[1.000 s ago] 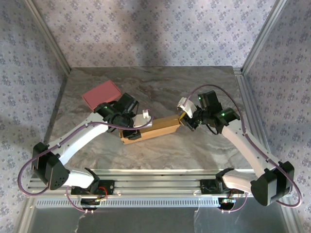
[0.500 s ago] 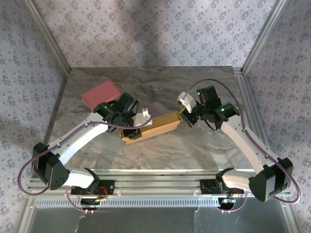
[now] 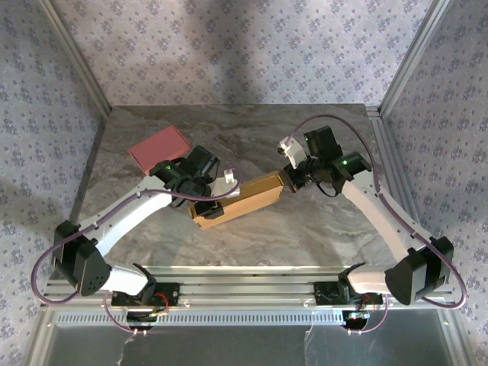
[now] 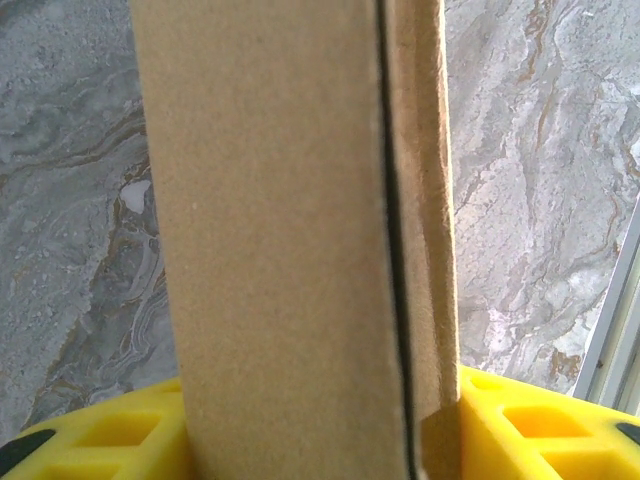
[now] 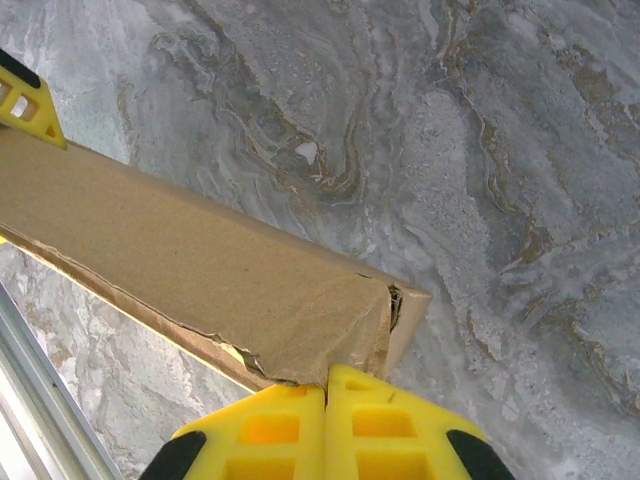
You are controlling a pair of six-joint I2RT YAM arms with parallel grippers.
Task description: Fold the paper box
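The paper box point(image 3: 242, 198) is a long brown cardboard shape lying slantwise mid-table. My left gripper point(image 3: 207, 207) is part open around its left end. In the left wrist view the box point(image 4: 270, 200) fills the gap between the yellow fingers point(image 4: 530, 425). My right gripper point(image 3: 288, 181) is shut at the box's right end. In the right wrist view its joined tips point(image 5: 326, 385) touch the crumpled, torn corner of the box point(image 5: 200, 260). Nothing shows between them.
A pink flat rectangle point(image 3: 158, 148) lies at the back left, just behind the left arm. Metal frame posts point(image 3: 76, 57) stand at the table's sides, and a rail point(image 3: 244, 293) runs along the near edge. Bare marble point(image 3: 252, 244) lies in front of the box.
The right arm has swung toward the far side and slightly left, with its shut tips at the box's right end. That end has shifted a little away. The left gripper stays put.
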